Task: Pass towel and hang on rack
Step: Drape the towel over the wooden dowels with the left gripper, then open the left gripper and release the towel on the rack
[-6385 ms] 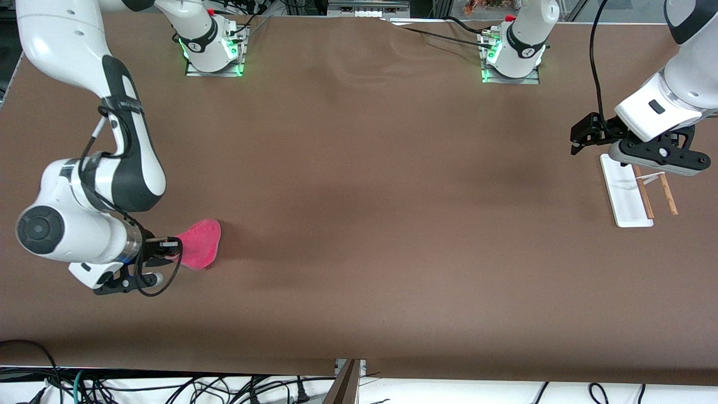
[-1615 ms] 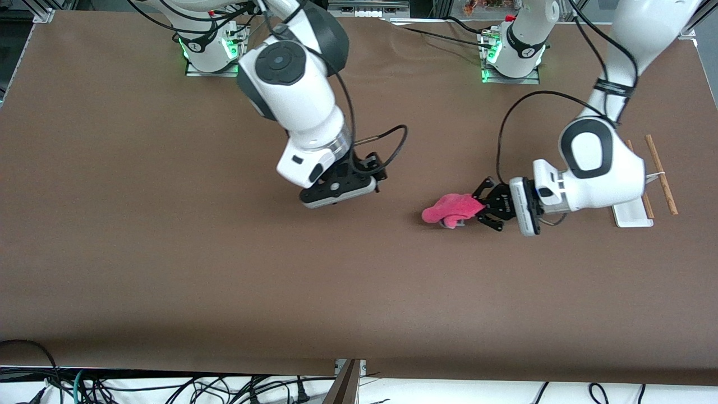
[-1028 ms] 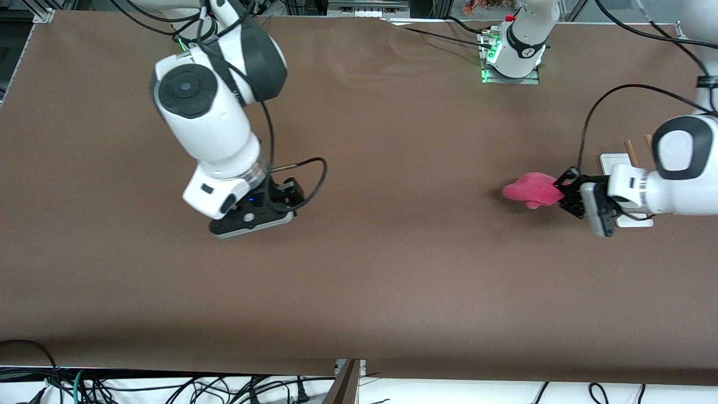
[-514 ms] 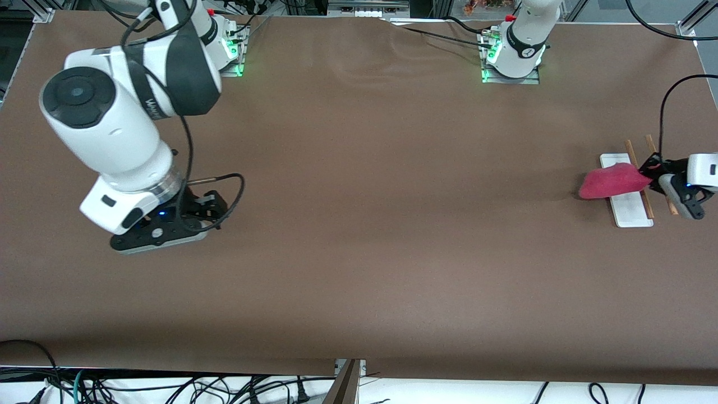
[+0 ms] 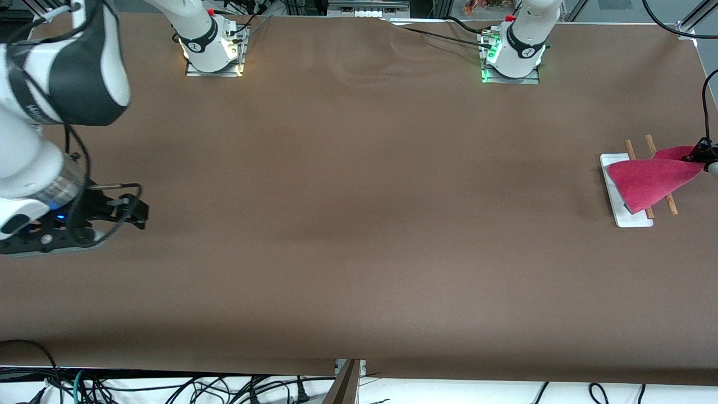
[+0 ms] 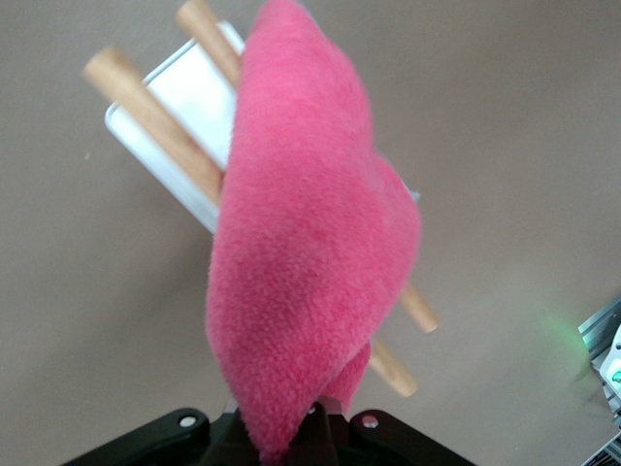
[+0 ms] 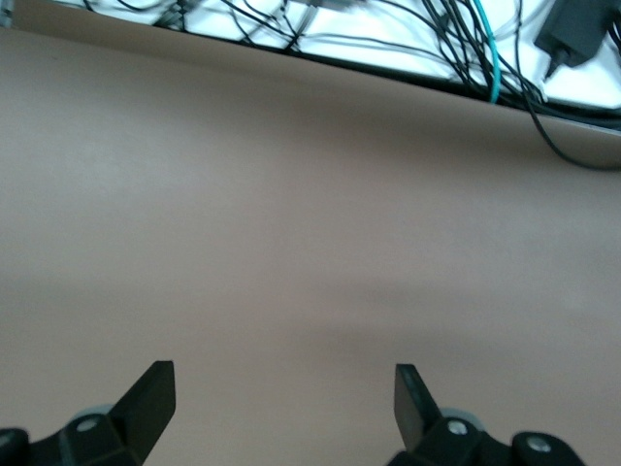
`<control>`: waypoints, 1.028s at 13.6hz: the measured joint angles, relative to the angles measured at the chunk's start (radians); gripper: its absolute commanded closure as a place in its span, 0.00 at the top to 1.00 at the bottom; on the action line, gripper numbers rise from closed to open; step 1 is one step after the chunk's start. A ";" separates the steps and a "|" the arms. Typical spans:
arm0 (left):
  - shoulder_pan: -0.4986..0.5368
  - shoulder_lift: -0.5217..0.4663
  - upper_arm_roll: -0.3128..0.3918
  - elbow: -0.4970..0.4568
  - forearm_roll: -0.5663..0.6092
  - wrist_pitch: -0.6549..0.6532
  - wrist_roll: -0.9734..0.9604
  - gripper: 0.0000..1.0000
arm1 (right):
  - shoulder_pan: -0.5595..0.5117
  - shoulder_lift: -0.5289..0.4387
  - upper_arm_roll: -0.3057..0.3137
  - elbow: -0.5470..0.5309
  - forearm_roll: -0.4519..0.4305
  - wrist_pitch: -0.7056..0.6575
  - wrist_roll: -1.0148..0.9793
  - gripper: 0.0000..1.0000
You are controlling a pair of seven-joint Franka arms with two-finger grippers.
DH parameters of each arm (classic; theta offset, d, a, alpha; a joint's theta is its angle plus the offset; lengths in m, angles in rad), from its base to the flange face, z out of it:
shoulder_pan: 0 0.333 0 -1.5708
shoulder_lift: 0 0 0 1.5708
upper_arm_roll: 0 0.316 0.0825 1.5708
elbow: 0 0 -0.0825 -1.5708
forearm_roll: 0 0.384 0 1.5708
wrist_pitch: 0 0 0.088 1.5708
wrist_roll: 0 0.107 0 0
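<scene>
The pink-red towel (image 5: 650,179) stretches from my left gripper (image 5: 701,152) down across the rack, covering part of both brown rods (image 5: 671,205) and the white base (image 5: 633,217). The left gripper is shut on one corner of the towel, over the table edge at the left arm's end. In the left wrist view the towel (image 6: 301,262) hangs from the gripper (image 6: 315,432) over the rods (image 6: 155,121) and base (image 6: 179,83). My right gripper (image 5: 50,238) is open and empty over the right arm's end of the table; its fingers stand wide apart in the right wrist view (image 7: 281,374).
The brown table cover (image 5: 359,224) fills most of the front view. The two arm bases (image 5: 213,50) stand along the edge farthest from the front camera. Cables (image 7: 437,49) hang past the table edge nearest that camera.
My left gripper has carried the towel toward the left arm's end and over the rack, where it now spreads across the rods. My right arm has drawn back to its own end.
</scene>
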State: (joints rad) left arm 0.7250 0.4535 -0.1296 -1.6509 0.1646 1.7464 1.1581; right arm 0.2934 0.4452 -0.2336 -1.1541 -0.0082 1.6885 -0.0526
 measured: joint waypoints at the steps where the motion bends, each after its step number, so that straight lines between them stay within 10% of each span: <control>1: 0.002 0.018 0.006 0.014 0.000 0.002 0.000 0.00 | -0.020 -0.026 0.004 -0.033 0.000 -0.005 -0.012 1.00; 5: 0.006 0.092 0.010 0.047 0.000 0.058 -0.001 0.00 | -0.131 -0.146 0.060 -0.194 0.000 -0.014 -0.053 1.00; 6: 0.007 0.102 0.011 0.051 0.000 0.070 -0.001 0.15 | -0.159 -0.174 0.077 -0.233 0.000 -0.014 -0.055 1.00; 7: 0.008 0.107 0.011 0.053 0.000 0.075 -0.001 0.95 | -0.177 -0.201 0.086 -0.270 0.000 -0.015 -0.056 1.00; 14: 0.008 0.109 0.011 0.075 0.000 0.077 -0.006 1.00 | -0.239 -0.339 0.160 -0.427 -0.001 -0.032 -0.057 1.00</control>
State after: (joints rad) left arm 0.7328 0.5628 -0.1187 -1.5764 0.1647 1.8231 1.1526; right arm 0.0549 0.1064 -0.0740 -1.5811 -0.0096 1.6569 -0.1099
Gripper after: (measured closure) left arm 0.313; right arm 0.000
